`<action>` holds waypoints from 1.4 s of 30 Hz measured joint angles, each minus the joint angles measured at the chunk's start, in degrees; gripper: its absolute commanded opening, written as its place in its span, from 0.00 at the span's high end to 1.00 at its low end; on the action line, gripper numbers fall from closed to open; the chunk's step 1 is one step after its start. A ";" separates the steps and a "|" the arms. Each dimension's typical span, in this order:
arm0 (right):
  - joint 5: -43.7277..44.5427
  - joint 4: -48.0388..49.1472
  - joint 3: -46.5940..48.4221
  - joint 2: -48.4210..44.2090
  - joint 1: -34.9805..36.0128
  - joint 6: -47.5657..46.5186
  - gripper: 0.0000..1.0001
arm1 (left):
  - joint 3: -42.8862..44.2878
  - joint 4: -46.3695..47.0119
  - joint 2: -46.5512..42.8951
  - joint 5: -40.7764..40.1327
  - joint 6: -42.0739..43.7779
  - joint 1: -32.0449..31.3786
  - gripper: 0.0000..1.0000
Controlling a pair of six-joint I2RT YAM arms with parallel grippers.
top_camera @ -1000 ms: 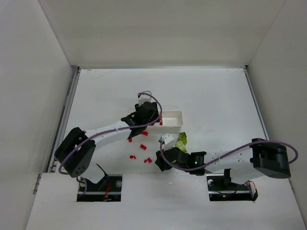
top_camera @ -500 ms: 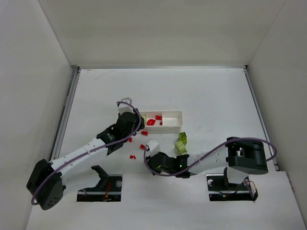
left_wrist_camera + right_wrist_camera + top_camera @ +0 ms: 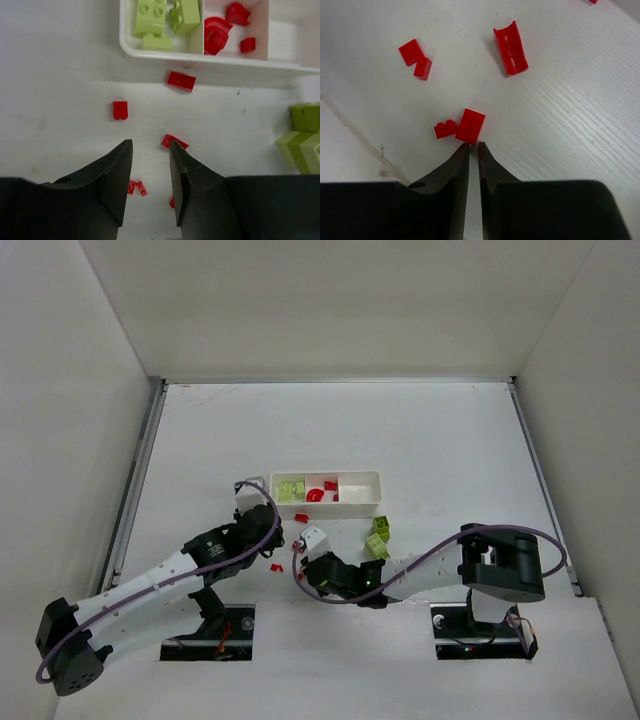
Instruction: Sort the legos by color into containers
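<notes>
The white three-compartment tray point(image 3: 375, 502) point(image 3: 131, 46) holds yellow-green legos point(image 3: 160, 17) in its left compartment and red legos point(image 3: 220, 30) in the middle one. Loose red legos point(image 3: 181, 80) point(image 3: 470, 125) lie on the table below it, and two yellow-green ones point(image 3: 378, 538) point(image 3: 302, 135) to the right. My left gripper point(image 3: 272, 545) point(image 3: 150, 145) hangs open over the red scatter with nothing between its fingers. My right gripper point(image 3: 303, 572) point(image 3: 470, 146) is shut, its tips right at the near edge of a flat red brick, with a smaller red piece point(image 3: 445, 129) beside that brick.
A curved red piece point(image 3: 510, 48) and a pair of small red bricks point(image 3: 415, 57) lie beyond my right gripper. The tray's right compartment point(image 3: 358, 490) has nothing in it. White walls enclose the table on three sides.
My left arm has drawn back from the tray toward the near left, uncovering it, its jaws narrowing. My right gripper slid left to the red bricks and shut.
</notes>
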 measured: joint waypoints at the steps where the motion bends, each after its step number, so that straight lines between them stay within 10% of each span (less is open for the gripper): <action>1: 0.02 -0.04 0.00 0.00 -0.31 0.00 0.82 | -0.02 -1.36 0.07 -0.22 -0.76 -1.18 0.66; 9: 0.42 -0.48 0.11 -0.24 -1.05 0.24 0.54 | -1.42 -7.04 1.22 -2.08 -6.67 -8.11 0.66; 22: 0.70 -0.39 1.57 1.16 -1.49 0.15 0.56 | -2.47 -9.79 1.03 -2.82 -10.40 -9.68 0.65; 33: 1.57 2.47 1.40 2.03 -1.92 0.46 0.79 | -4.13 -11.80 -0.04 -2.82 -14.91 -10.97 0.66; 42: 3.89 2.62 -5.79 -13.09 -4.76 2.12 0.79 | -7.19 -9.31 -8.20 -2.71 -16.28 -9.60 0.66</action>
